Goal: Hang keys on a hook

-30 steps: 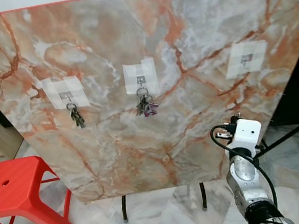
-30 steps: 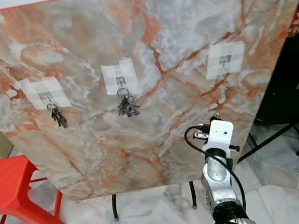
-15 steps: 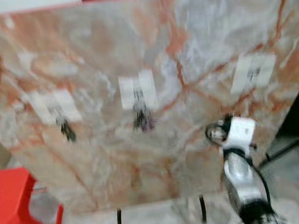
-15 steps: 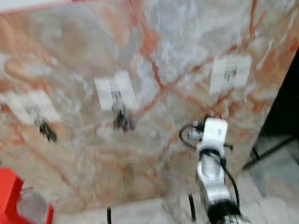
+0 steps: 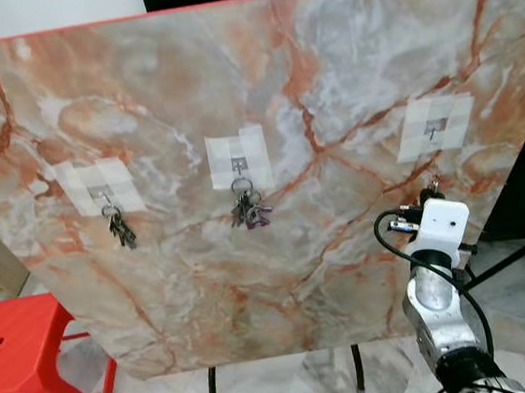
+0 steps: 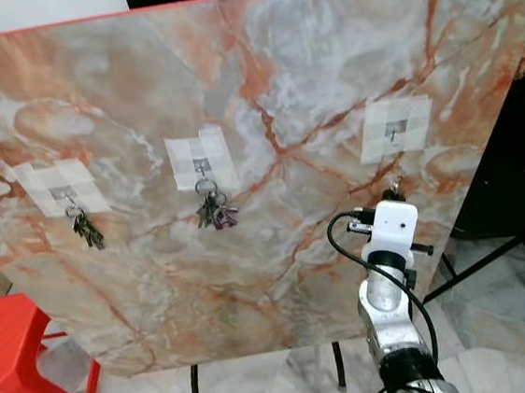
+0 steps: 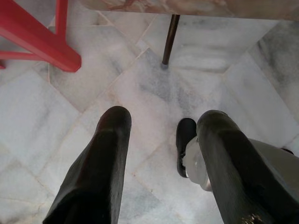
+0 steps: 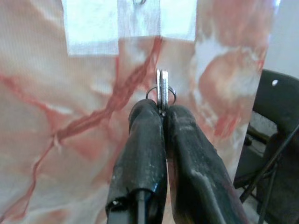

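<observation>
right tool clenched on keys just below the right-hand hook; left tool released.

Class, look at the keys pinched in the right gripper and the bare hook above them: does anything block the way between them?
Nothing visible does. Only bare marble board and the lower part of the white tape patch lie between the keys in the right gripper and the empty hook.

The right arm is a silver metal tube with a white boxy wrist block and a looping black cable. Each gripper has two long, scuffed black fingers.
</observation>
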